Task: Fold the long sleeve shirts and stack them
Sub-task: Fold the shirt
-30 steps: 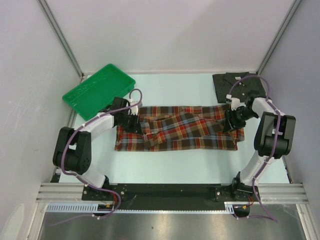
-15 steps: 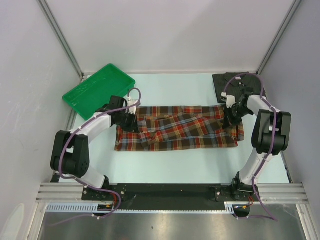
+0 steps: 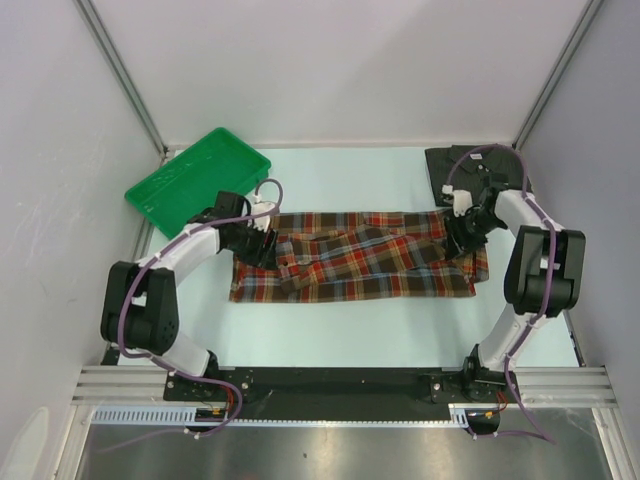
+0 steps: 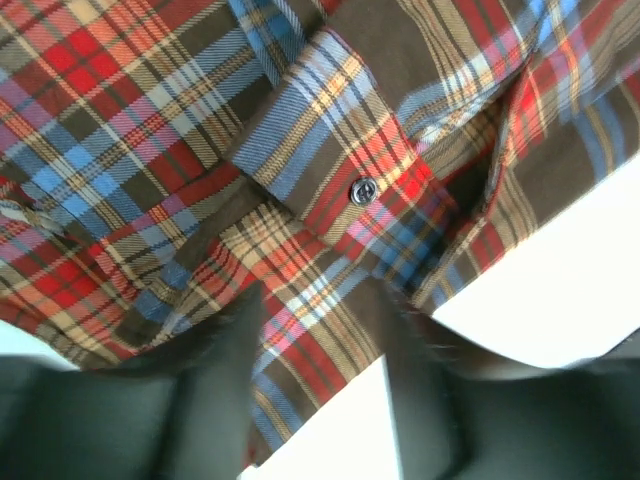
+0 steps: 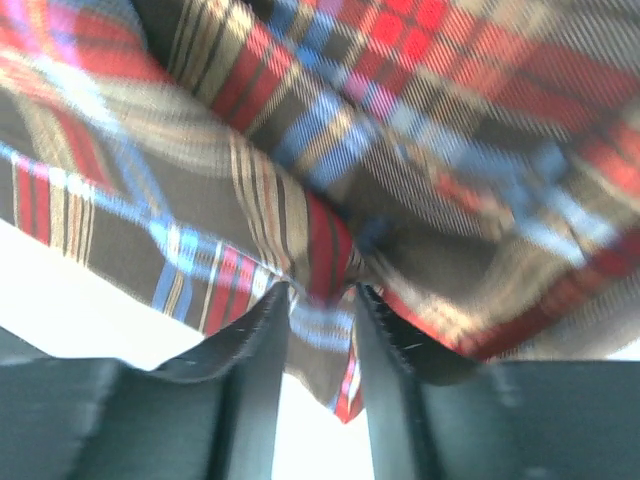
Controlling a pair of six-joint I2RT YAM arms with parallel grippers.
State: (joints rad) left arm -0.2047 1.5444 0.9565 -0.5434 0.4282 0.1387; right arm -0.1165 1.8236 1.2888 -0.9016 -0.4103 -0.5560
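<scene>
The plaid long sleeve shirt [image 3: 355, 258] lies spread across the middle of the table, its sleeves folded in over the body. The dark grey shirt [image 3: 478, 172] sits folded at the back right corner. My left gripper [image 3: 262, 243] is low over the plaid shirt's left end. In the left wrist view its jaws [image 4: 320, 300] stand open, with the shirt's edge [image 4: 330, 200] and bare table between them. My right gripper [image 3: 458, 237] is at the shirt's right end. Its jaws [image 5: 320, 295] stand a little apart with a hanging fold of plaid [image 5: 330, 250] between them.
A green plastic tray [image 3: 195, 180] lies tilted at the back left, close behind my left arm. White walls and metal frame posts close in the table on three sides. The black base rail [image 3: 330, 385] runs along the near edge.
The left gripper moved slightly to the left over the shirt's end, and the right end of the shirt lies about as before. The left jaws have opened. The right jaws shut, then parted again.
</scene>
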